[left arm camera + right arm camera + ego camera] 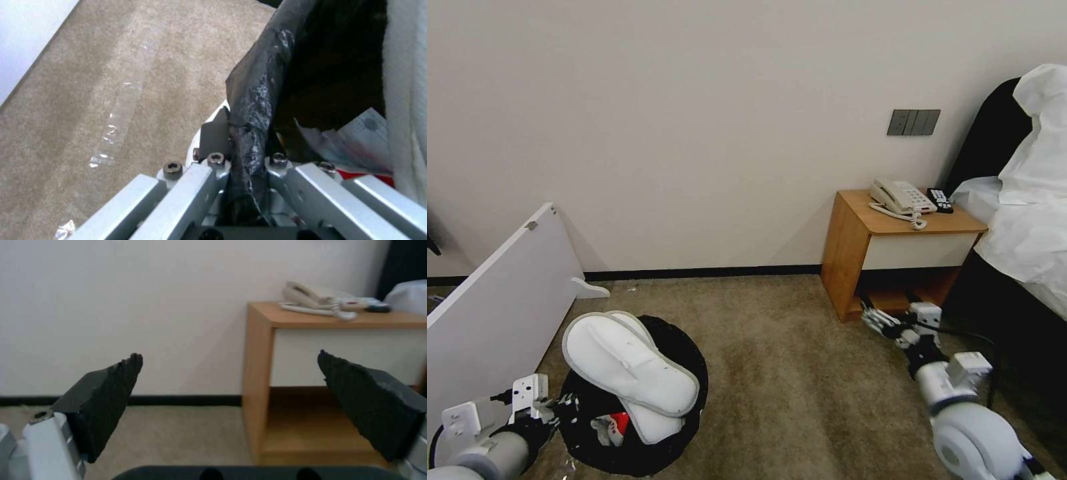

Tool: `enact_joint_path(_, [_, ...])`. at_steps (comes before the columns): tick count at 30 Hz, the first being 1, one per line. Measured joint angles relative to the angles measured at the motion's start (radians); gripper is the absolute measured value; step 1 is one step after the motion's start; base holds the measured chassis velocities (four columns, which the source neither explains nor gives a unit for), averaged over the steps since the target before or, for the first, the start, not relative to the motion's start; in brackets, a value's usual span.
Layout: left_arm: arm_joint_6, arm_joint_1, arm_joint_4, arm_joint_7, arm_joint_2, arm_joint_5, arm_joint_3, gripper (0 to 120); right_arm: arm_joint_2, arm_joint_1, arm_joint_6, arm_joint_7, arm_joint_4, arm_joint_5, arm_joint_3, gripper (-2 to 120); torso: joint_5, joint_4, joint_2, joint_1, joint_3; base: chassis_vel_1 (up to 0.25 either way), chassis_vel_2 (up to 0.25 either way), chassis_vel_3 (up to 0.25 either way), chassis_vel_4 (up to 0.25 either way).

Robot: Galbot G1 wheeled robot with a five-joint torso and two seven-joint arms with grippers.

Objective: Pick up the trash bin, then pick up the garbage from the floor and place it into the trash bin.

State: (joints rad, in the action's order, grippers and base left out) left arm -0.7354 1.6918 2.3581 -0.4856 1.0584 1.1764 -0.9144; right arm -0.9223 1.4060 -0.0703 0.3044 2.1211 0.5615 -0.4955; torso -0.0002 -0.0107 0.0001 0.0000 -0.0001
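Left gripper [242,146] pinched tight on the black-bagged rim of the trash bin [684,347], low on the robot's left. Bin over tan carpet [787,373], beside a leaning white board [494,300]. Two white slippers [627,363] stacked across the bin's mouth, sticking out over the rim. Red and white scraps [614,423] down inside under them.

Right gripper [229,406] with fingers [106,396] spread wide, holding nothing. Out in the air near the wooden nightstand [854,247], pointing at its open bottom shelf. Phone [900,197] on top of the nightstand.
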Motion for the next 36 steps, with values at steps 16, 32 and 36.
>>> enact_joint_path(16, [0.0,0.001,0.001,0.017,0.011,-0.026,-0.008,2,-0.278,0.246,0.066,-0.149,0.121,-0.28,-0.121,100,0.0002,-0.0001,0.0,0.0,0.0,0.0,0.0,0.0,0.0])
enact_joint_path(32, [0.0,-0.015,-0.035,0.024,0.009,-0.042,-0.006,2,-0.319,0.361,0.183,-0.263,0.151,-0.424,-0.115,100,0.0002,0.0,0.0,0.0,0.0,0.0,0.0,0.0,0.0])
enact_joint_path(36, [0.0,-0.025,-0.04,0.024,0.006,-0.042,-0.007,2,-0.33,0.364,0.195,-0.262,0.146,-0.451,-0.11,100,0.0002,0.0,0.0,0.0,0.0,0.0,0.0,0.0,0.0])
